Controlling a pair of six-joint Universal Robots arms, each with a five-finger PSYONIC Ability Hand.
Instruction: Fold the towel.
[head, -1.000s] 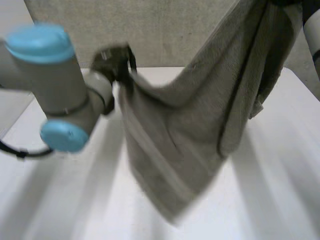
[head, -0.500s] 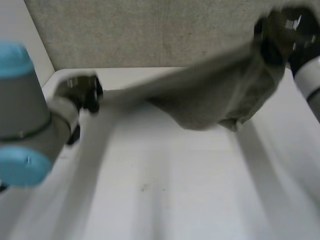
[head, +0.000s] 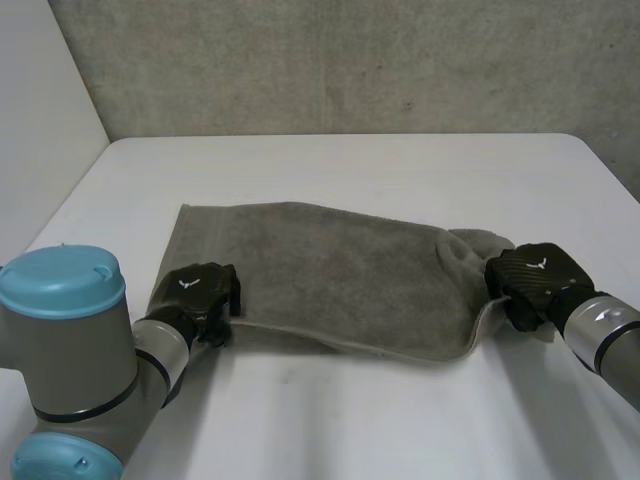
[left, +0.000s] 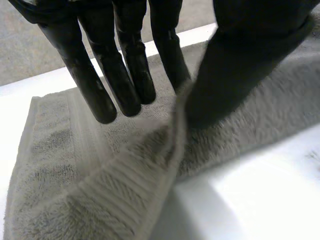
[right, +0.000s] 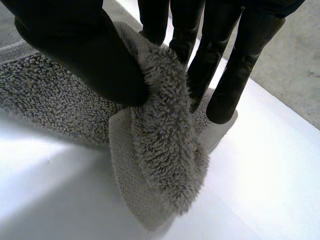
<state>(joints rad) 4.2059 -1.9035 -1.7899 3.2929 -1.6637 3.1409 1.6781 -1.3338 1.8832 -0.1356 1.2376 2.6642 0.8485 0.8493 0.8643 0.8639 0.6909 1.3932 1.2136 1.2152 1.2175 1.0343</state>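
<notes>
A: Head view: towel (head: 330, 272) is down on the table (head: 330, 420), spread between the two hands. A second ago it hung in the air, high at the right arm's side. Half a second ago it was stretched above the table.

B: Grips?

A: Left hand (head: 198, 292) is at the near left corner. Its wrist view shows a ridge of hem between thumb (left: 250, 65) and nearly straight fingers (left: 120, 75). Right hand (head: 535, 280) is at the right end, thumb and fingers pinched on a bunched corner raised off the table.

B: Meaning for the fold?

A: The lay-down looks done. The cloth is mostly flat, rumpled at the right end. I judge it ready for a fold, with the left hand opening to let go of the hem and only the right still pinching. Cannot tell whether it is already doubled.
</notes>
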